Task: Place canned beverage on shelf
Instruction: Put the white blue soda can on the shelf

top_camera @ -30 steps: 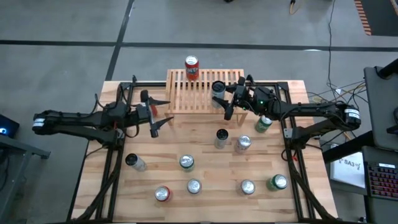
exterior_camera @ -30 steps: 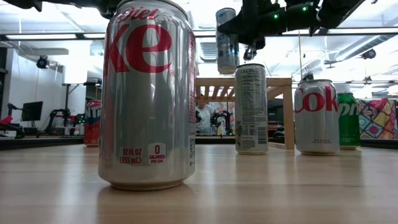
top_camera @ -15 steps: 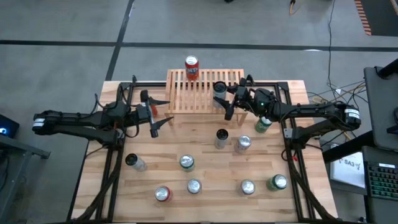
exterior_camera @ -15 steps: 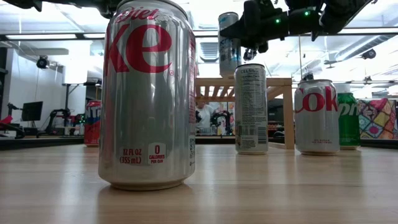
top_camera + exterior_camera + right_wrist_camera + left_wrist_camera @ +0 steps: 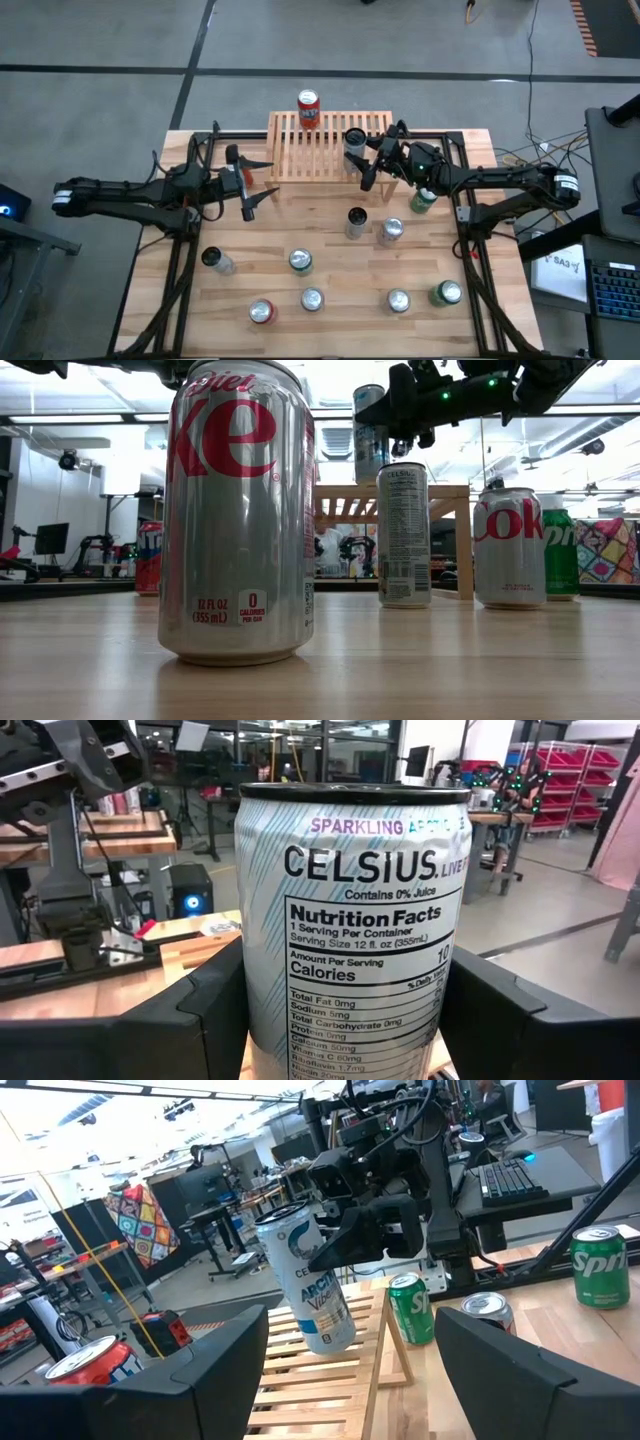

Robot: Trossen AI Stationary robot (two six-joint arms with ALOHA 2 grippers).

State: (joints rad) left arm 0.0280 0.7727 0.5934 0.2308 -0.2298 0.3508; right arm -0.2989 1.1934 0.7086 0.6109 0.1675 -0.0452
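Bright, even overhead light falls on the bench (image 5: 330, 300), with only short soft shadows beside the cans. At bench height, ceiling lamps (image 5: 90, 418) blow out white behind the near Diet Coke can (image 5: 238, 510), which looms large and soft-edged; its reflection shows faintly on the wood.

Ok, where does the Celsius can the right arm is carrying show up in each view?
High: Celsius can at the shelf's right end.
Low: top centre, above the shelf.
Left wrist: centre, tilted above the slats.
Right wrist: fills the centre.
Shared landmark: the shelf.
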